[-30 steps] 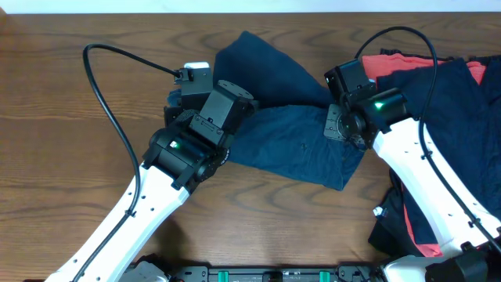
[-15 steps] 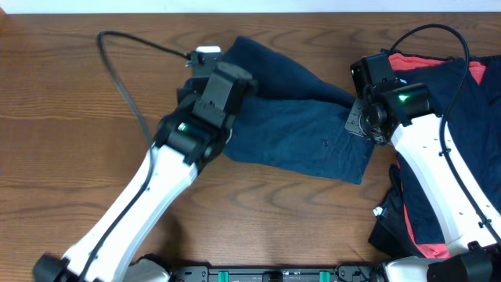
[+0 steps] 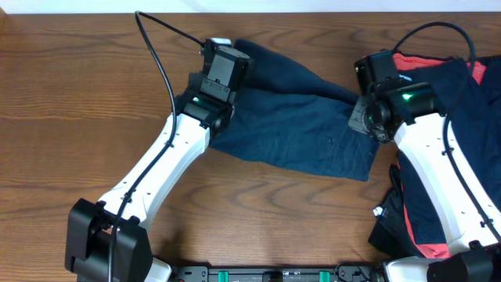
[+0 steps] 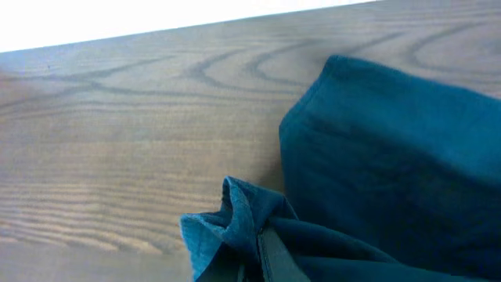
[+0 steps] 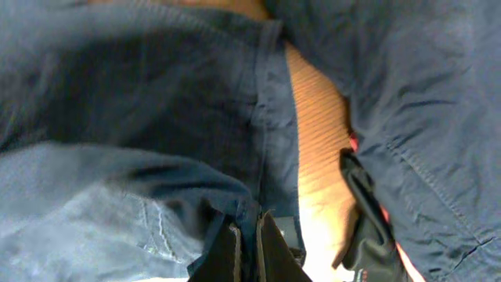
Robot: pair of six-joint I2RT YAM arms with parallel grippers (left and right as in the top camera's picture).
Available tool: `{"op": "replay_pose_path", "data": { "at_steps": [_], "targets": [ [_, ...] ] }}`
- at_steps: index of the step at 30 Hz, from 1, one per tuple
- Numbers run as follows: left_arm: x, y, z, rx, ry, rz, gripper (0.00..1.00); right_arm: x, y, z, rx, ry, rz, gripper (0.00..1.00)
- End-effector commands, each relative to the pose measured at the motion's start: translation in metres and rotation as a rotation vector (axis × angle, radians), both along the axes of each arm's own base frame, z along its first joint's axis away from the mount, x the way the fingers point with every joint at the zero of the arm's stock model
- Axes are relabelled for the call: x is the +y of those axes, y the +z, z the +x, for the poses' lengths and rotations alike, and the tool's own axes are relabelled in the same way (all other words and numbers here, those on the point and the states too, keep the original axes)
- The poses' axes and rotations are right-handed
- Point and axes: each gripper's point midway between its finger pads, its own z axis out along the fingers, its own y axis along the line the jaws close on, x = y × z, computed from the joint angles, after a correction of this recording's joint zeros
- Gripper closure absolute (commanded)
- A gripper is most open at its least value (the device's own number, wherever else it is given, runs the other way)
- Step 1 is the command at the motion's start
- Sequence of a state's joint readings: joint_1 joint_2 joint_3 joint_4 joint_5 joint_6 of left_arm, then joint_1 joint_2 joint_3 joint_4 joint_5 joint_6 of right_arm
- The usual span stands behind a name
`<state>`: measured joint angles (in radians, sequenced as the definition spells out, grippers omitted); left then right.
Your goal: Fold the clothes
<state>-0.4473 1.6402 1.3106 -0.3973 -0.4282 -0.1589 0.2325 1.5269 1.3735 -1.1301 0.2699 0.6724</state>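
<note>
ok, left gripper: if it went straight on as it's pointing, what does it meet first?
Left gripper probably meets bare table, just beside the fold of the navy garment; depth unclear.

I see a brown wood-grain desk [image 3: 63, 117] under soft, even light, with a plain white band [image 3: 78, 5] running along its far edge.

Navy garment [image 3: 301, 137]: matt woven cloth, soft, creased, stitched seams. Pile at right [image 3: 485, 117]: same matt cloth, navy and coral-red. Table [image 3: 70, 117]: brown wood, bold grain, smooth low sheen. Arm shells [image 3: 156, 176]: glossy white plastic. Cable [image 3: 163, 70]: smooth black.
</note>
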Motion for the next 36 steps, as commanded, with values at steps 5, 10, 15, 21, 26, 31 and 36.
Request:
{"op": "replay_pose_path", "data": {
  "at_steps": [5, 10, 15, 21, 26, 31, 36],
  "targets": [
    [-0.003, 0.016, 0.017, -0.059, -0.058, -0.034, 0.94, -0.027, -0.004, 0.017, -0.011, -0.061, -0.026, 0.99],
    [-0.009, 0.000, 0.024, -0.035, -0.076, -0.049, 0.93, -0.025, -0.020, 0.023, 0.025, -0.049, -0.026, 0.99],
    [-0.011, -0.029, 0.029, 0.018, -0.077, -0.030, 0.94, -0.025, -0.032, 0.032, 0.037, -0.030, -0.034, 0.99],
    [-0.024, -0.052, 0.039, 0.040, -0.125, -0.044, 0.93, -0.026, -0.039, 0.043, 0.024, -0.035, -0.042, 0.99],
    [-0.031, -0.037, 0.054, -0.046, -0.131, -0.076, 0.93, -0.037, -0.031, 0.062, -0.056, -0.028, -0.090, 0.99],
    [-0.035, -0.023, 0.064, -0.117, -0.133, -0.102, 0.93, -0.052, -0.024, 0.080, -0.134, -0.067, -0.104, 0.99],
    [-0.039, -0.021, 0.072, -0.153, -0.135, -0.116, 0.91, -0.060, -0.026, 0.094, -0.174, -0.096, -0.099, 0.99]
  ]
}}
